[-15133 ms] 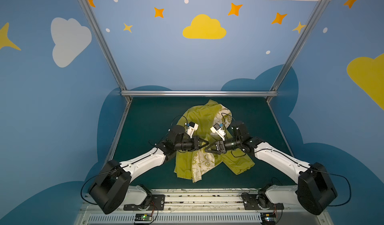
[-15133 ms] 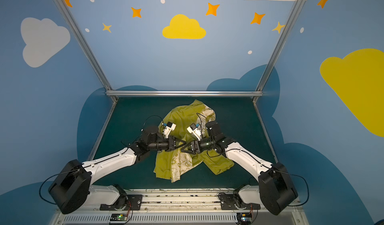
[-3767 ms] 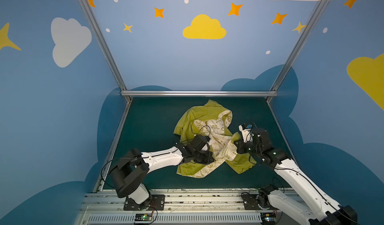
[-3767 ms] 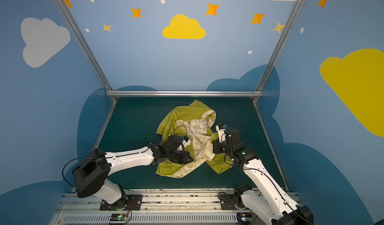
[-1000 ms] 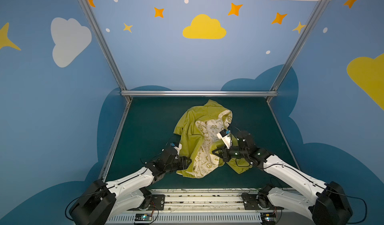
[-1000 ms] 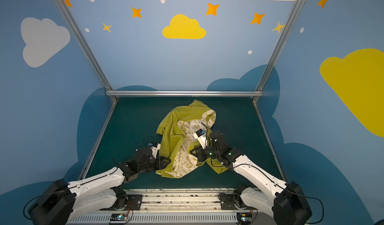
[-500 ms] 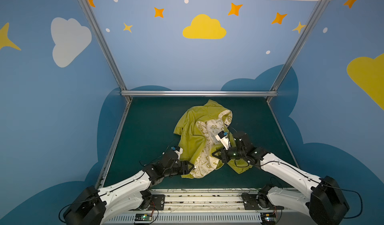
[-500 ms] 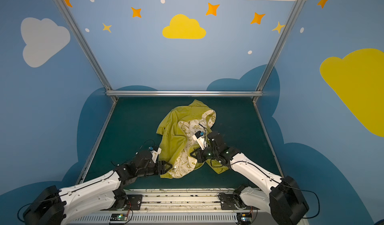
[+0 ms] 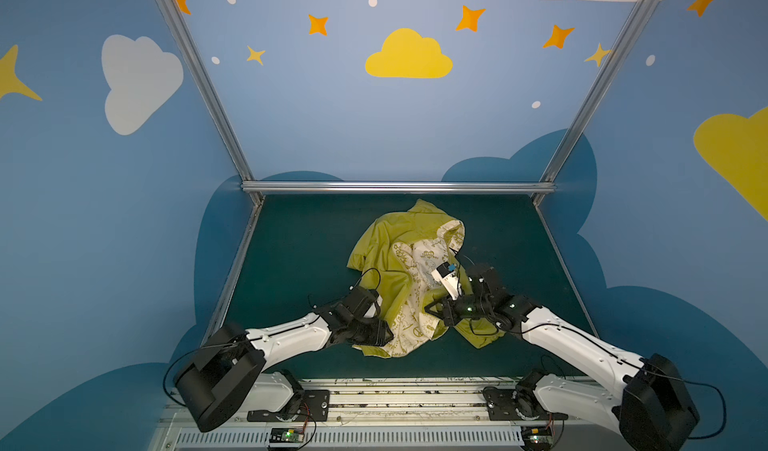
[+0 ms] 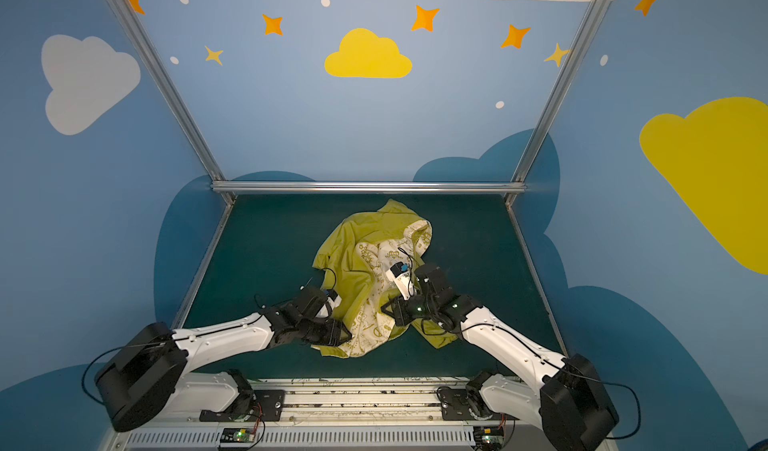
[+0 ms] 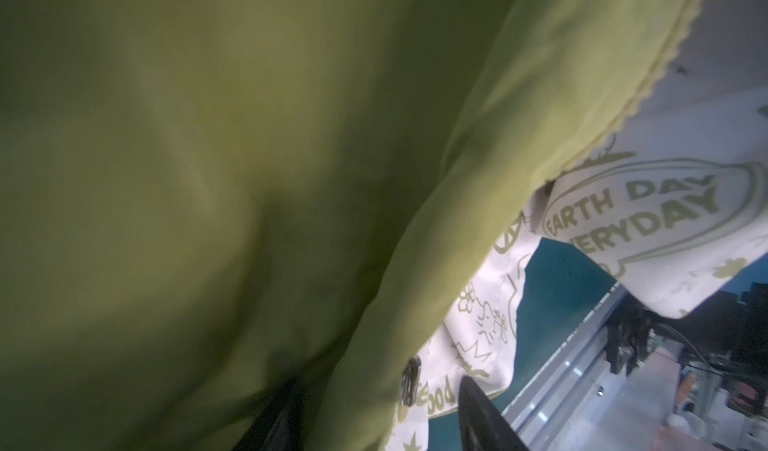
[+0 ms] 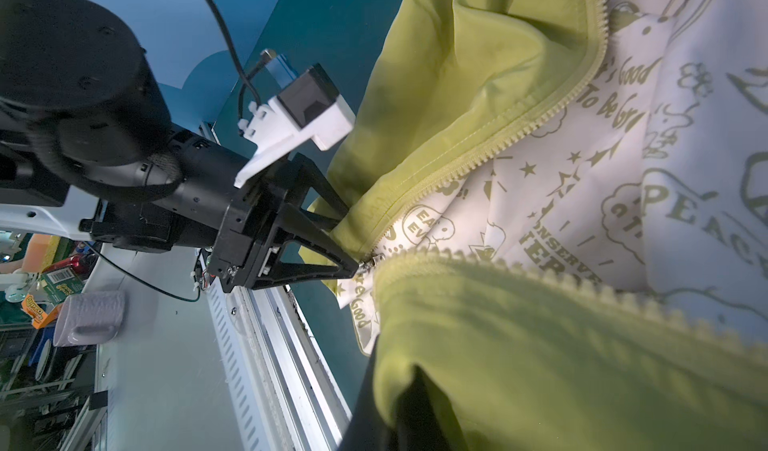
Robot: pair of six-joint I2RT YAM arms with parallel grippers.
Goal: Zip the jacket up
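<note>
One jacket (image 9: 395, 262), unzipped, is lying crumpled at the middle of the table (image 9: 299, 253). Clenched on one zipper edge, the right pincer (image 9: 430, 308) is probably tensioning it. Beside the slider (image 12: 368, 265), the left pincer (image 12: 351, 241) is straddling the opposite hem, jaws parted; whether it grips, I cannot tell.

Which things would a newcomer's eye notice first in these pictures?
The mustard jacket lies crumpled centrally on the green table, unzipped, cream doodle lining showing. Both grippers work at its near end: the left gripper open beside the zipper slider, the right gripper shut on the fabric.
</note>
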